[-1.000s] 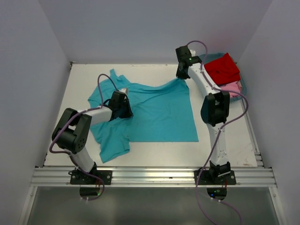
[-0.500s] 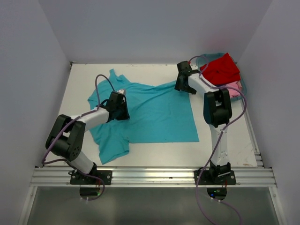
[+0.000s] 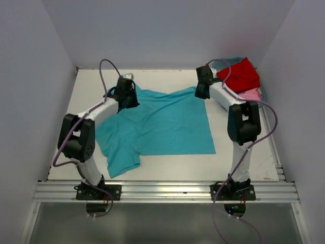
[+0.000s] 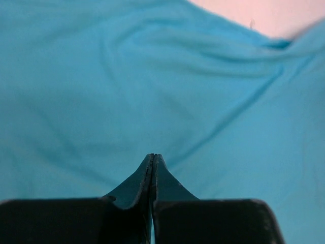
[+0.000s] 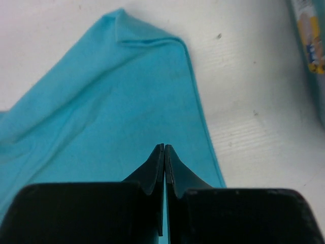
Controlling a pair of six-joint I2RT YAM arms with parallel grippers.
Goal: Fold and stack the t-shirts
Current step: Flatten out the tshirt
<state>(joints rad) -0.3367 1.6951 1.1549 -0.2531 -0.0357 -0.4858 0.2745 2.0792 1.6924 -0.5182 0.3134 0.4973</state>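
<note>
From above, both grippers are in view, and the wrist views show them too. The left gripper (image 4: 153,156) is pinched tight with a thin turquoise line between its fingers. It is empty, above the turquoise t-shirt (image 3: 167,124) at the shirt's upper left. That view is nearly all blurry cloth.

The right gripper (image 5: 164,147) is pinched tight too, empty, above the shirt near its upper right corner, close to the cloth's edge.

The shirt lies spread in the middle of the desk (image 3: 177,165), and its lower left part is bunched. The red t-shirt (image 3: 241,75) sits on the pale pink t-shirt (image 3: 250,95) in the teal tub (image 3: 229,59) at the upper right. The pink one is mostly hidden, and the right arm crosses the tub.

Bare desk shows along the top, down both sides and below the shirt's bottom edge.
</note>
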